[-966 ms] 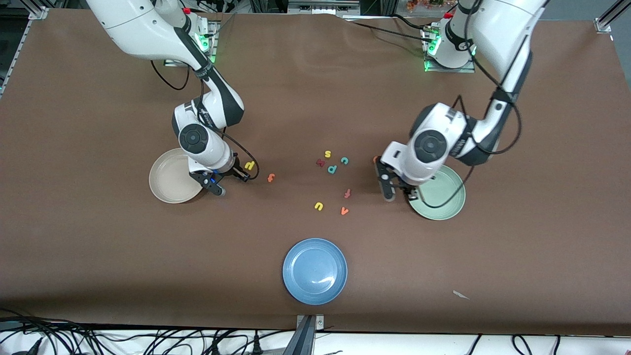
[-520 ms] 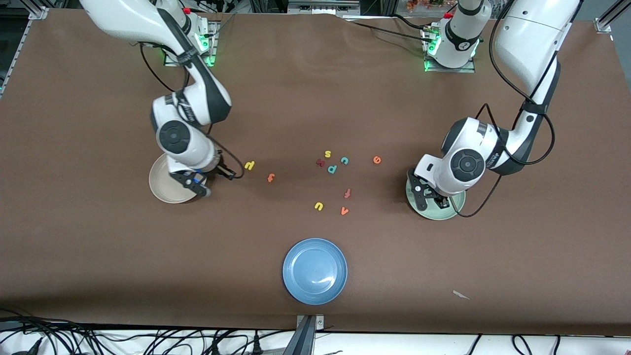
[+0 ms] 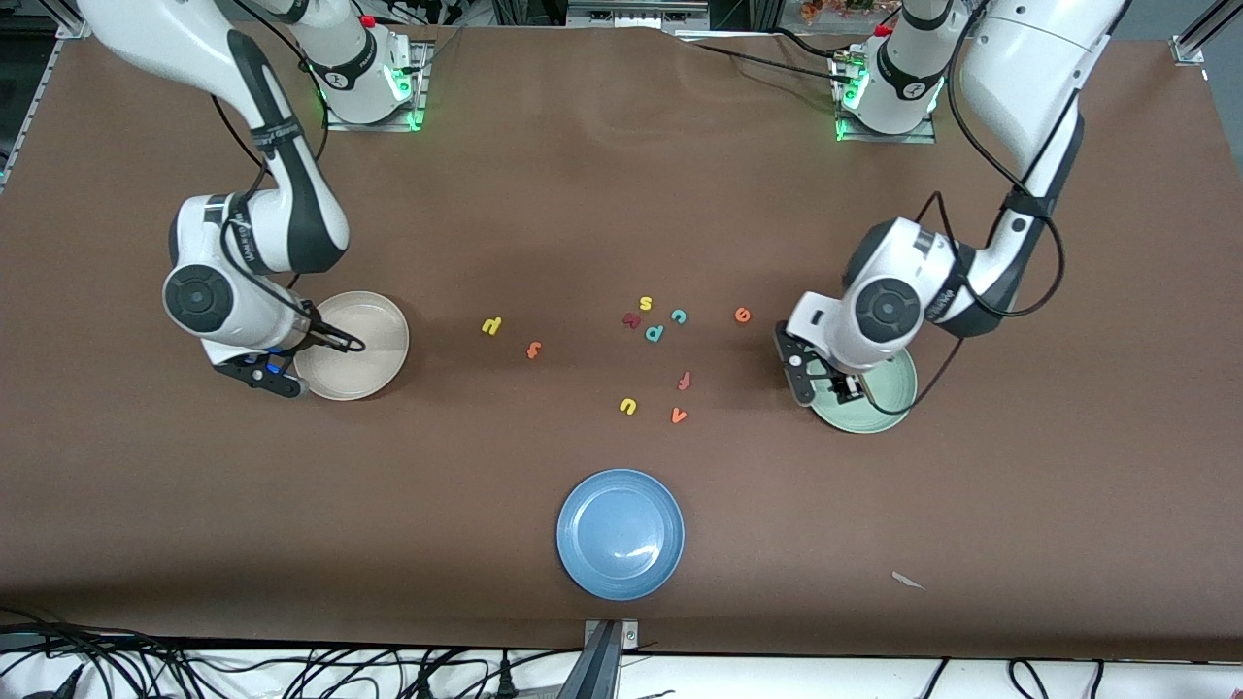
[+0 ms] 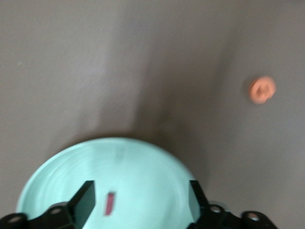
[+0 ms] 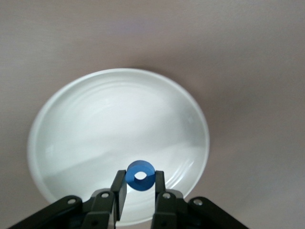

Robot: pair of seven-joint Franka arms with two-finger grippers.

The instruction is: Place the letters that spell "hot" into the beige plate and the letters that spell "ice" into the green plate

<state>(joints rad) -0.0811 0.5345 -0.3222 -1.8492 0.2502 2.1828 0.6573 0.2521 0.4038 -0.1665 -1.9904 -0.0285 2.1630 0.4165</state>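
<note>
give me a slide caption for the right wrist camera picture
Right tool shut on the blue o, over the beige plate, which holds no letters yet.

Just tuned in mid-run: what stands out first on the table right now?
The right gripper hangs over the beige plate, pinching the blue o. The left gripper is over the green plate with its fingers open and the dark red i lying in the plate below. Loose letters lie scattered mid-table between the two plates, with the blue plate nearer the front camera.
</note>
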